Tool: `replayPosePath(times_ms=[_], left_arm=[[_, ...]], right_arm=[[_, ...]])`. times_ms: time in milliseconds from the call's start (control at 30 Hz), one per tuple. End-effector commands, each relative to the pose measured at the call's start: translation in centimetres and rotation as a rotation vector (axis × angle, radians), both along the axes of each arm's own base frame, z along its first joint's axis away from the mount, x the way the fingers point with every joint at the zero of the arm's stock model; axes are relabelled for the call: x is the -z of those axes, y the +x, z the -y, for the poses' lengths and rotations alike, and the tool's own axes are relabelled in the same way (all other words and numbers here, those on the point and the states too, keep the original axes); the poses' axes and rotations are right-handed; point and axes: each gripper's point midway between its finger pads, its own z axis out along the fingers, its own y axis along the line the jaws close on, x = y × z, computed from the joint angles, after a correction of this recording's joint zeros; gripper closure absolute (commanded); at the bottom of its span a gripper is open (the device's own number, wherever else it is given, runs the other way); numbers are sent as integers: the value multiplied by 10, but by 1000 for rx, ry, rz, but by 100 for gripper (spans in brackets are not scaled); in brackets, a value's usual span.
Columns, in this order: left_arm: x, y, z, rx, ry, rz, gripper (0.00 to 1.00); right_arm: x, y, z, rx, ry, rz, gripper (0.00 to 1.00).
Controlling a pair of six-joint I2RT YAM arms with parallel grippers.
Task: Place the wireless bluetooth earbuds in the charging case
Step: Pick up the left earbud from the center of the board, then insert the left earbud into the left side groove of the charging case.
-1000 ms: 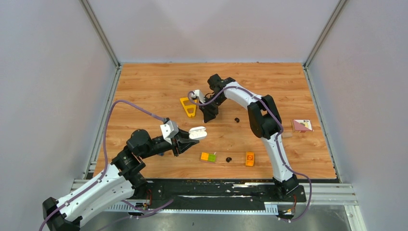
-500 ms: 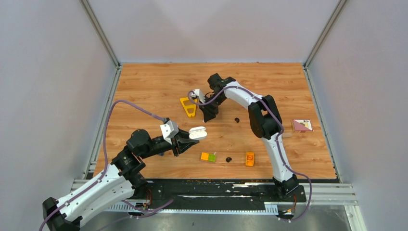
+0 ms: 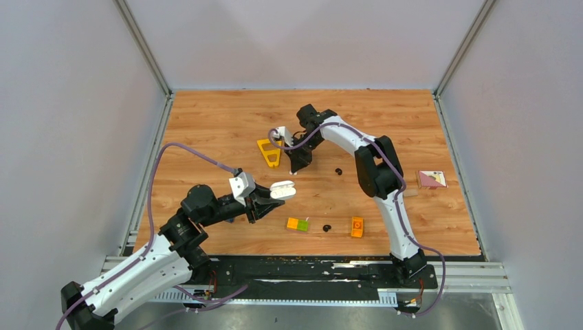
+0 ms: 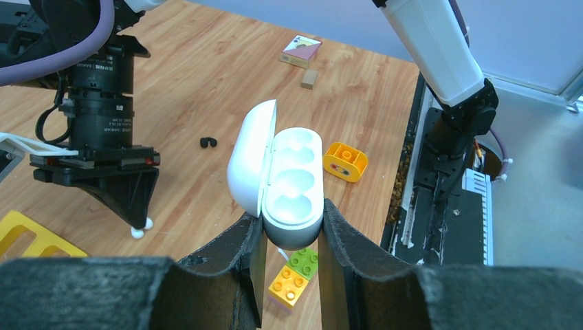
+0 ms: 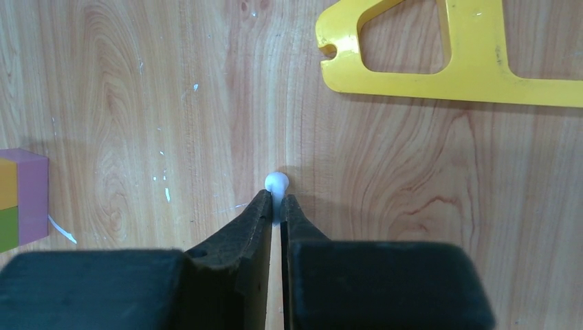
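We note the left gripper [image 4: 289, 230] raised off the wooden table [image 3: 220, 124] near its front left, its two black fingers clamped on the lower end of the charging case [image 4: 285, 179]. The case's lid is swung open to the left and its moulded wells face up; we see nothing in them. The right gripper [image 5: 276, 205] reaches down at mid-table, tips at the surface, fingers drawn almost together with the white earbud [image 5: 276, 183] pinched between them, its rounded head poking out just past the tips. The bud appears to sit against the wood. A yellow triangular frame [image 5: 447, 62] lies just beyond it, not touching. One black earbud [image 3: 337, 170] rests on the table to the right of the right gripper, and a second black earbud [image 3: 326, 227] lies nearer the front edge, between a green-and-orange brick [image 3: 298, 224] and an orange brick [image 3: 357, 226]. A small card box [image 3: 432, 179] lies well apart at the right side of the table.
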Motion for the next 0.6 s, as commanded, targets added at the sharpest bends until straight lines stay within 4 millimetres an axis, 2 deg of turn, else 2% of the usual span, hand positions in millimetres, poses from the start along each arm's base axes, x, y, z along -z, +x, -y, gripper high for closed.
replayPosePath(times_ms=[0,167,333,433,567], left_arm=[[-8,3,0,-4,-16,43,100],[-6,3,1,-1,-11,41,100],[-4,1,3,21,-6,42,100],[-2,-2,5,41,-3,42,100],[1,-3,8,64,4,35,100]], right_arm=[[-44,11,-13,-9,78,99,95],[-63,15,-4,26,68,144,100],[-96,6,29,62,84,166,100],[-130,-4,52,69,99,214,100],[-178,-28,79,47,105,274,100]])
